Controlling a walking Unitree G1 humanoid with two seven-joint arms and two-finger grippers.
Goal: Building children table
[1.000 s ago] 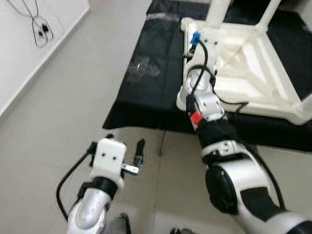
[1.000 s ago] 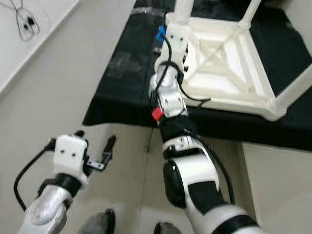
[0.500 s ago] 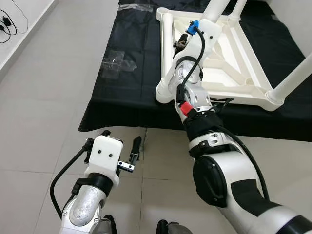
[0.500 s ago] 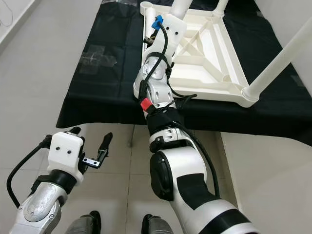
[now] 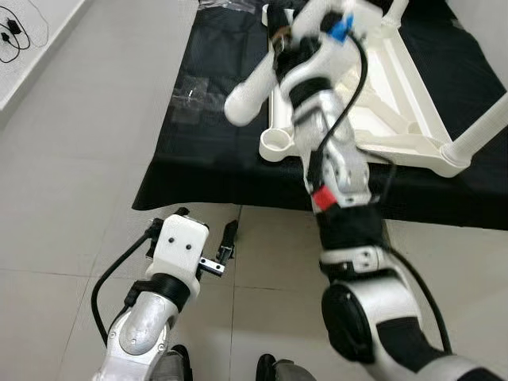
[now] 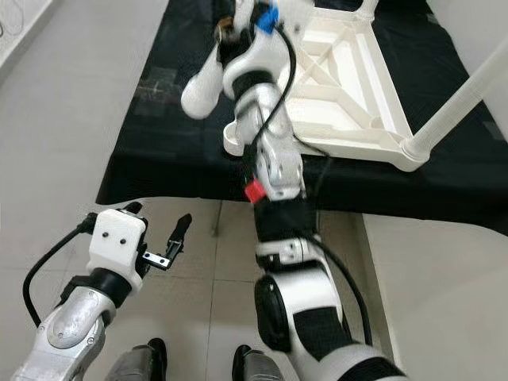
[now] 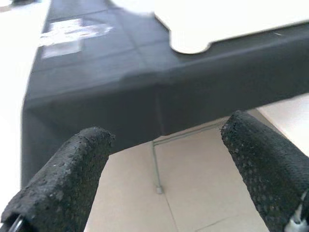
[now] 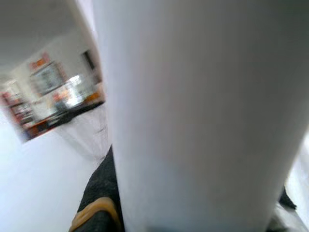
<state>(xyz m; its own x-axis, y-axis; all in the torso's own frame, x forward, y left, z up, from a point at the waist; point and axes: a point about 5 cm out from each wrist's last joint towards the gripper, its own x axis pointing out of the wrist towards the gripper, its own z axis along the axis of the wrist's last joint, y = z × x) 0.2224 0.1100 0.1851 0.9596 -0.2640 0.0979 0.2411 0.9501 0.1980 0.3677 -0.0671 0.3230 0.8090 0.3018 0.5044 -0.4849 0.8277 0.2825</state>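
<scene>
One loose white table leg (image 5: 252, 89) is carried by the right gripper (image 5: 295, 41), clenched on it approx. at the upper half, so that the free round end is pointed toward the robot, above the near edge of the black cloth (image 5: 198, 159). The upturned white table frame (image 5: 397, 95) is lying on that cloth; its near corner socket (image 5: 276, 145) is seen open and unfilled, just below the held leg. At least two legs are already stood upright in the frame: one at the near right corner (image 5: 480, 135), one at the far side (image 5: 395, 12). The 4th corner cannot be judged.

The leg is judged to be a hollow plastic tube: light, stiff, smooth, so prone to slipping or twisting in a two-finger grip. It is best taken near mid-length, w/ the end left free for the socket. The frame is likely light too and may shift when pushed.

The left gripper (image 5: 226, 240) is held low over the floor tiles (image 5: 79, 182), fingers (image 7: 63, 174) spread, nothing between them. Some clear tape is stuck on the cloth.
</scene>
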